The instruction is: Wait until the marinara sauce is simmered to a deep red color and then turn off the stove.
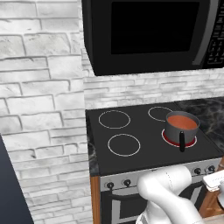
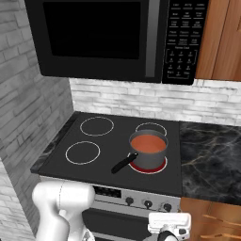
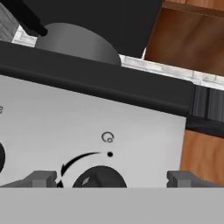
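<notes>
tool (image 3: 111, 178) open, straddling your knob (image 3: 99, 178) | marinara sauce (image 2: 148, 143) in pot (image 2: 148, 156) on stove (image 2: 84, 169) front-right burner (glowing) | microwave (image 2: 99, 37) overhead | counter (image 2: 212, 160) right

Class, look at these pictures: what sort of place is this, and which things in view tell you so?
A home kitchen, most likely: a black glass cooktop with ring burners, a small grey metal pot of orange-red sauce on it, and a black microwave above.

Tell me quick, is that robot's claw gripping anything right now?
Gripper: open and holding nothing; its two fingertips stand wide apart on either side of a black stove knob, not touching it.
</notes>
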You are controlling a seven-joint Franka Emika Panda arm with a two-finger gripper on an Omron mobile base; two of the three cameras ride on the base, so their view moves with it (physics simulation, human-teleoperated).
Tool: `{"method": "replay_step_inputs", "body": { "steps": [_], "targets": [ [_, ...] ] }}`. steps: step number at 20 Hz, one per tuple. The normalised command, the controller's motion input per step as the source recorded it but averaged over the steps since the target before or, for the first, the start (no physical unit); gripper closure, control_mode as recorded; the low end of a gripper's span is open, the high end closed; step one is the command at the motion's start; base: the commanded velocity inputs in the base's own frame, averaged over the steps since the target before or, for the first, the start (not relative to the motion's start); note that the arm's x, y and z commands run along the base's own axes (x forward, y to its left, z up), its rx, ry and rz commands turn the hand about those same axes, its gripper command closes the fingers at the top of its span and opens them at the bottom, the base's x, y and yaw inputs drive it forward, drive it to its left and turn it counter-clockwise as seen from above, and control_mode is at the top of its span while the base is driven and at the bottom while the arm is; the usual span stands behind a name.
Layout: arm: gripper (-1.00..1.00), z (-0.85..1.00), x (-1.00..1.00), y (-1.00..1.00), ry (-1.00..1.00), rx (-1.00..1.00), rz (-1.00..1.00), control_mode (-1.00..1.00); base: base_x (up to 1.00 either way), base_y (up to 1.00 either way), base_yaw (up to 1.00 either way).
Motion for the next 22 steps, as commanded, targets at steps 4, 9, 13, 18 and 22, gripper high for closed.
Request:
{"method": "replay_step_inputs", "body": {
  "steps": [4,9,13,18,22],
  "targets": [
    [-1.0,-0.01,0.0,0.24,0.0,-0.02,0.0,-1.0,0.0,0.0,0.0],
    [-1.0,0.0,0.0,0.12,0.0,0.0,0.0,-1.0,0.0,0.0,0.0],
    [-1.0,0.0,0.01,0.0,0.0,0.0,0.0,-1.0,0.0,0.0,0.0],
    [-1.0,0.0,0.0,-0.09,0.0,0.0,0.0,-1.0,0.0,0.0,0.0],
    [-1.0,-0.08,0.0,-0.25,0.0,0.0,0.0,-1.0,0.0,0.0,0.0]
  ]
}}
